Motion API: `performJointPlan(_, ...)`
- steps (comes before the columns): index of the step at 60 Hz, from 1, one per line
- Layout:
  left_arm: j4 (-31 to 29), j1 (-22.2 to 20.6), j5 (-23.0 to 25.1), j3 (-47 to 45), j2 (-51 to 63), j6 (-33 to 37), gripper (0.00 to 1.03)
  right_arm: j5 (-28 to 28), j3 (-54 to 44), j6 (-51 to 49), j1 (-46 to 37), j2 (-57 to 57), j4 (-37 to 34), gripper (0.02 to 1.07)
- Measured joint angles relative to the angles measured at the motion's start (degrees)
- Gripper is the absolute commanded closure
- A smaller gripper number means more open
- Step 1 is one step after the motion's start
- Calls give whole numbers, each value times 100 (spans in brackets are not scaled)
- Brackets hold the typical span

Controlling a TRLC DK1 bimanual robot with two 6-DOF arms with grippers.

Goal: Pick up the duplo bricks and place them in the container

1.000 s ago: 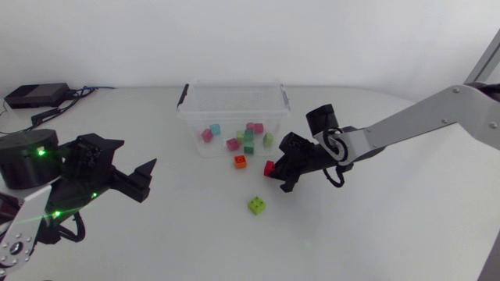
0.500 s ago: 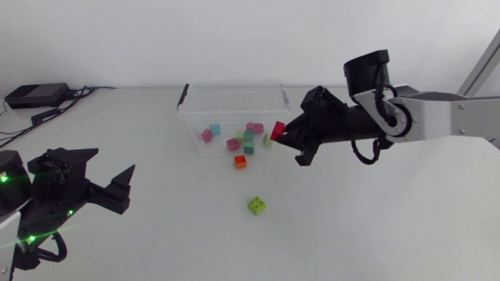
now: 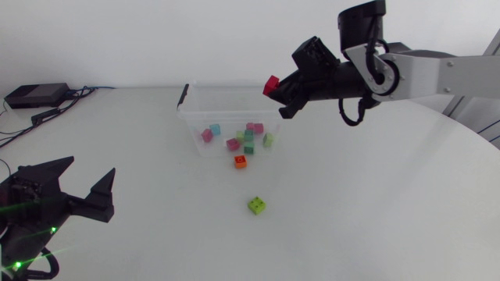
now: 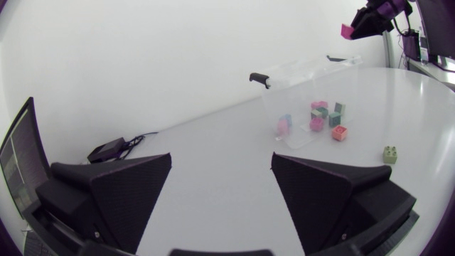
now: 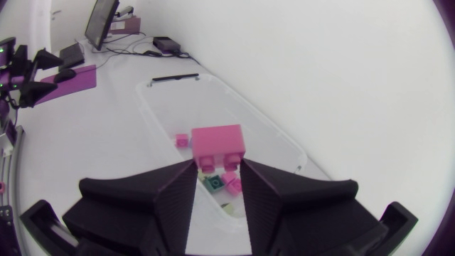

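Right gripper [image 5: 217,164] has lifted the pinched red plastic duplo brick [image 3: 271,83] over the clear plastic container's [image 3: 223,101] 2 o'clock corner; drop next. Left gripper's [image 4: 222,161] fingers [image 4: 334,188] wide.

Right arm [image 3: 437,74], upper right of frame: silver-grey links, round black joints, a thin black cable [image 3: 342,113] looping beneath. Right gripper [image 3: 275,92]: matte black, two broad wedge fingers. Left gripper [image 3: 92,165], lower left: same black wedges, small green lights [image 3: 51,230] glowing behind.
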Motion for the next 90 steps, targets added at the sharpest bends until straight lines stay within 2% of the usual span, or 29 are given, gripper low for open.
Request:
performJointPlan(11,-140,0,0,-166,-468,-151,6,310,708,90,122,935,13,94)
performJointPlan(17,-142,0,0,-234,-651,-275,6,433,911,125,155,1305,13,73)
performJointPlan(21,-190,0,0,-293,-857,-304,6,452,1025,133,162,1462,35,49)
performJointPlan(24,-291,0,0,-334,-1049,-317,6,494,1093,146,162,1499,35,36)
performJointPlan(27,-411,0,0,-361,-1257,-319,6,538,1095,149,162,1497,31,27)
performJointPlan(31,-507,0,0,-391,-1508,-319,6,603,1073,168,162,1440,31,21)
performJointPlan(43,-688,13,2,-431,-2083,-433,7,761,389,339,212,483,31,21)
performJointPlan(57,-916,326,-2,-535,-2562,-769,8,925,-544,570,570,-870,-203,21)
performJointPlan(73,-975,372,-2,-560,-2562,-918,9,1241,-1912,809,970,-1150,-339,21)
performJointPlan(90,-999,352,-2,-560,-2562,-1333,6,1364,-2280,1034,1285,-883,-313,21)
